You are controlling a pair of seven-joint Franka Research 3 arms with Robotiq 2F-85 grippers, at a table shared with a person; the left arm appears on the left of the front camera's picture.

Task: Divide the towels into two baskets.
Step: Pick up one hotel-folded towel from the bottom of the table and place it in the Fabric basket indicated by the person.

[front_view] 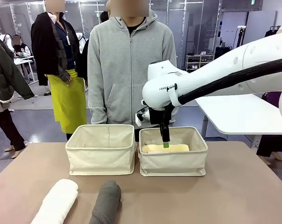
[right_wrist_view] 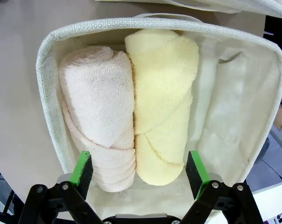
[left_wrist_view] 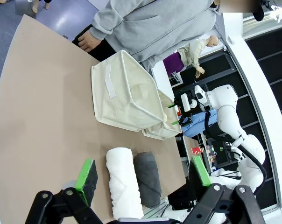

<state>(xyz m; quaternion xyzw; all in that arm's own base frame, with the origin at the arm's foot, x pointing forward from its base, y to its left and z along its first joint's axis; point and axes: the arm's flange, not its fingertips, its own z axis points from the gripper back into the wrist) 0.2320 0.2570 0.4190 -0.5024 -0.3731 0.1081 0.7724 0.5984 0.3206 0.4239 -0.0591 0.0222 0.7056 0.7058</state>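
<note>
— What does the front view give you?
— Your right pincer point(front_view: 165, 143) reaches down into the right basket point(front_view: 173, 164), over the pale yellow towel point(front_view: 176, 148). The left basket point(front_view: 101, 158) stands just beside it. The white towel point(front_view: 57, 200) and dark grey towel point(front_view: 106, 203) lie on the worktop point(front_view: 234, 186).
— Left wrist?
— Your left pincer point(left_wrist_view: 142, 164) gapes, holding nothing.
— Right wrist?
— Jaws spread wide. The cream towel point(right_wrist_view: 96, 93) touches the yellow one.

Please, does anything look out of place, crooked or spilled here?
Nothing stands out. The cream rolled terry towel and the pale yellow rolled towel lie side by side in the right cream canvas basket; the white roll and dark grey roll lie beside each other on the brown table.
</note>
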